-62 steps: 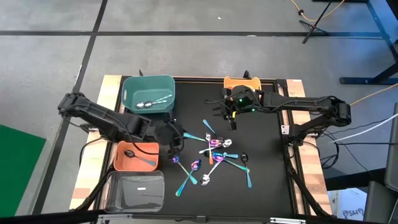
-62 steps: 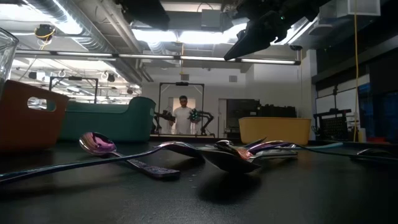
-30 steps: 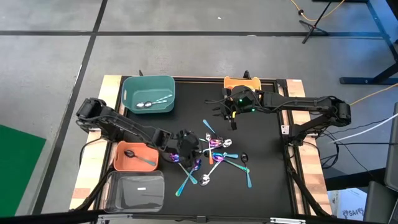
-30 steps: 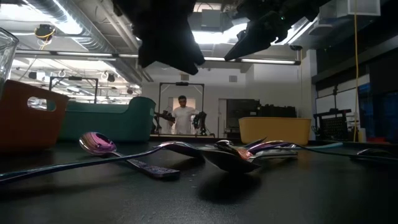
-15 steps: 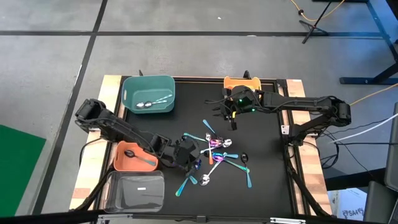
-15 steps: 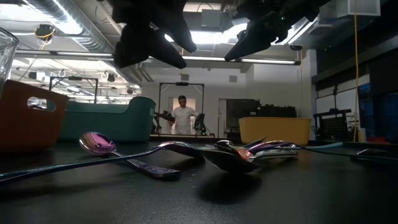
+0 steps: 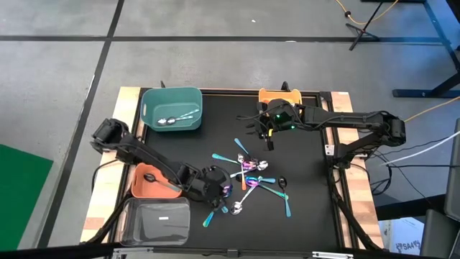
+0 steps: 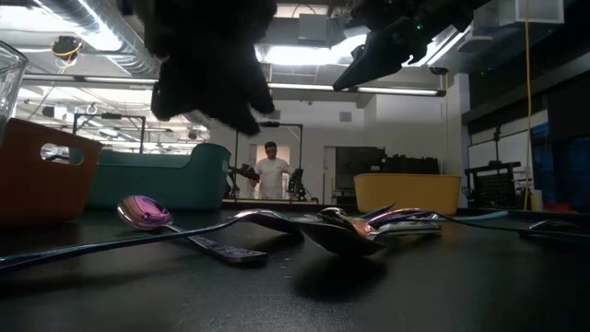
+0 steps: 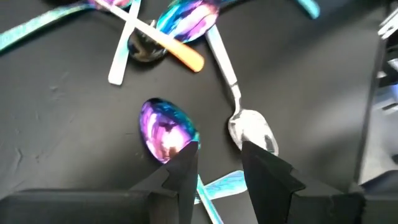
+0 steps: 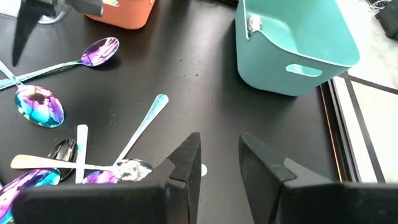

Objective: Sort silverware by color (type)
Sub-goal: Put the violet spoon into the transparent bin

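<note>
**Right wrist view: spoons and bins past parted fingers**

The right gripper [image 10: 217, 165] shows two dark fingers standing apart over the black desk [image 10: 205, 93]. A teal bin [image 10: 292, 43] sits at 1 o'clock, an orange bin [image 10: 121, 11] at 11. Rainbow spoons [image 10: 38, 104] lie at 9 o'clock, with a teal-handled spoon [image 10: 143, 127] nearer the middle

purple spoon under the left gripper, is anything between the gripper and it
Nothing visible does. The left gripper hangs open above the iridescent purple spoon, with only open air between them. A silver spoon lies close beside it and a teal handle shows below the fingers, but neither covers the purple bowl.
</note>
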Robot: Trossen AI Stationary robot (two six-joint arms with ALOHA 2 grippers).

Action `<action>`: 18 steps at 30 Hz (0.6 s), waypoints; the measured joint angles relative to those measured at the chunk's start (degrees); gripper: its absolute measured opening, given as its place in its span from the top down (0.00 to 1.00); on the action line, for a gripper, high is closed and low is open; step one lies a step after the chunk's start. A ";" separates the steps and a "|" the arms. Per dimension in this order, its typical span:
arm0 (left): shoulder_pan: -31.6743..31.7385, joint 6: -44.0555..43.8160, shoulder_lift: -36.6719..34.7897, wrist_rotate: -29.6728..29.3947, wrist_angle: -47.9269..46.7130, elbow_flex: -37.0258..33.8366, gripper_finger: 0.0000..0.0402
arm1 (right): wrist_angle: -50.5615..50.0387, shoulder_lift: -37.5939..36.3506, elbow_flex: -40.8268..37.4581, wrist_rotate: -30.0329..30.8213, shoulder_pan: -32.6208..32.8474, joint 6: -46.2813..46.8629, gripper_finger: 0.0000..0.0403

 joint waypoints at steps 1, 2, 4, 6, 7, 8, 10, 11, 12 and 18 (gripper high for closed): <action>0.00 0.00 0.58 0.09 -0.01 0.00 0.71 | 0.01 0.00 0.00 -0.04 0.00 0.00 0.76; 0.00 0.09 1.02 0.11 -0.05 0.00 0.71 | 0.00 0.00 0.00 -0.04 0.00 0.00 0.76; 0.00 0.09 1.96 0.19 0.03 0.00 0.71 | 0.00 0.00 0.00 -0.04 0.00 0.00 0.76; -0.02 0.16 2.95 0.43 -0.02 0.00 0.71 | 0.00 0.00 0.00 -0.04 0.00 0.00 0.76; -0.12 0.18 3.45 0.72 -0.10 0.00 0.71 | -0.02 0.00 0.00 -0.05 0.00 0.00 0.76; -0.13 0.20 3.89 1.04 -0.07 0.00 0.71 | 0.00 0.00 0.00 -0.05 0.00 0.00 0.76; -0.13 0.20 4.44 1.99 -0.27 0.00 0.71 | -0.02 0.00 0.00 -0.04 0.00 0.01 0.76; -0.15 0.20 4.65 2.47 -0.26 0.00 0.71 | -0.02 0.00 0.00 -0.06 0.00 0.00 0.76; -0.15 0.22 4.91 2.78 -0.25 0.00 0.71 | -0.03 0.00 0.00 -0.06 0.00 0.01 0.76; -0.15 0.22 5.73 3.11 -0.72 0.00 0.71 | -0.09 0.00 0.00 -0.06 0.00 0.02 0.76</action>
